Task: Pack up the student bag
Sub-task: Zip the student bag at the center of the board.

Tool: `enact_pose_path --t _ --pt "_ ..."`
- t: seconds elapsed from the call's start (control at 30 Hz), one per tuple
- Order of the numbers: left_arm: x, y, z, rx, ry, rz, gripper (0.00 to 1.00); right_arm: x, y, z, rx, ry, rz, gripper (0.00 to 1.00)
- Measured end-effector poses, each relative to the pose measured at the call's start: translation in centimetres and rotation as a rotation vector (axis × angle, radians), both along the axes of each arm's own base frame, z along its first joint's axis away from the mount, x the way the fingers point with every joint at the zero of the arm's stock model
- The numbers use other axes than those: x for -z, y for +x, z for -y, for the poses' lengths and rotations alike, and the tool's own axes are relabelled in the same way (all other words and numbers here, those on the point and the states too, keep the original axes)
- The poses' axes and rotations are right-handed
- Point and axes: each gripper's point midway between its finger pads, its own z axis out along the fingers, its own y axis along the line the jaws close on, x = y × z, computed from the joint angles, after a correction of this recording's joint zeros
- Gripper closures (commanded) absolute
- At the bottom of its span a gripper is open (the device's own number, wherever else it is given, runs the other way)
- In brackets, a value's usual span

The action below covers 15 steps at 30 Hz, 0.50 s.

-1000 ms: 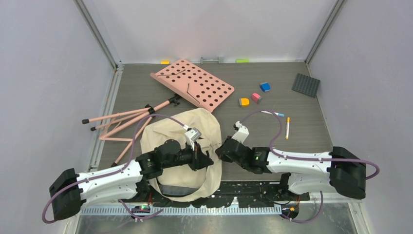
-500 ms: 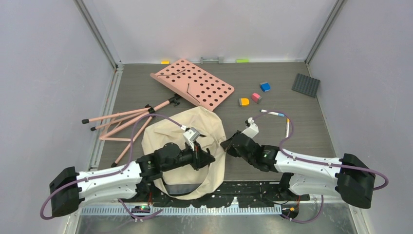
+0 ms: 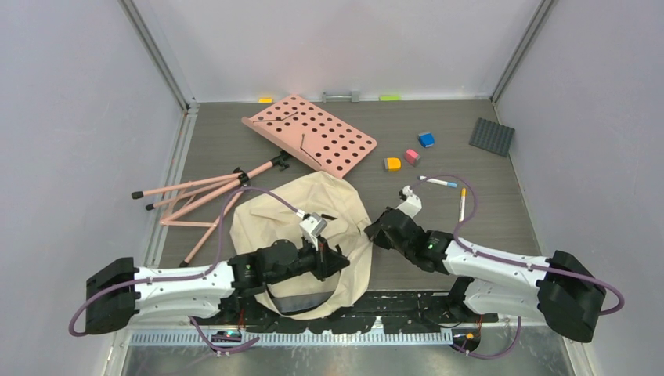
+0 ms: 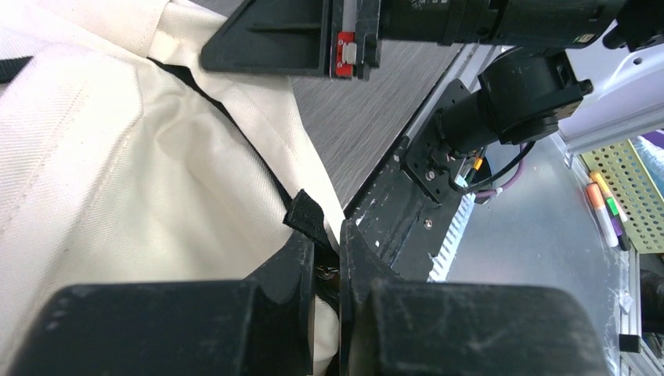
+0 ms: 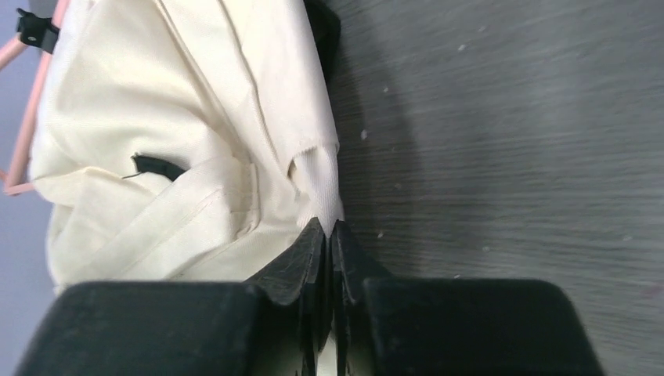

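Observation:
The student bag (image 3: 274, 223), a cream fabric backpack with black trim, lies slumped at the near middle of the table between my two arms. My left gripper (image 3: 338, 263) sits at the bag's near right edge. In the left wrist view it (image 4: 329, 241) is shut on the bag's black zipper tab (image 4: 307, 219). My right gripper (image 3: 374, 233) is at the bag's right side. The right wrist view shows it (image 5: 329, 229) shut on a fold of the cream fabric (image 5: 317, 180). The inside of the bag is hidden.
A pink perforated board (image 3: 312, 135) leans behind the bag, and a pink tripod stand (image 3: 200, 194) lies to its left. Orange (image 3: 392, 164), pink (image 3: 412, 157) and blue (image 3: 426, 139) blocks, two markers (image 3: 462, 204) and a dark studded plate (image 3: 492, 136) lie at right.
My right gripper has moved right and away from me, drawing the bag's right edge with it. The left gripper has barely moved, still on the zipper tab. The bag is spread wider.

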Motion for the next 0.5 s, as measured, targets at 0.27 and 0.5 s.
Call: enact_pose_path --t 0.27,0.5 --pt "0.8 -0.5 1.0 0.02 0.018 -0.024 0.91 -0.4 -0.3 3.2 -0.067 -0.173 0.029 0.38" --pt "1.3 -0.6 1.3 0.029 0.028 -0.036 0.7 -4.0 -0.4 3.1 -0.179 -0.258 0.071 0.33"
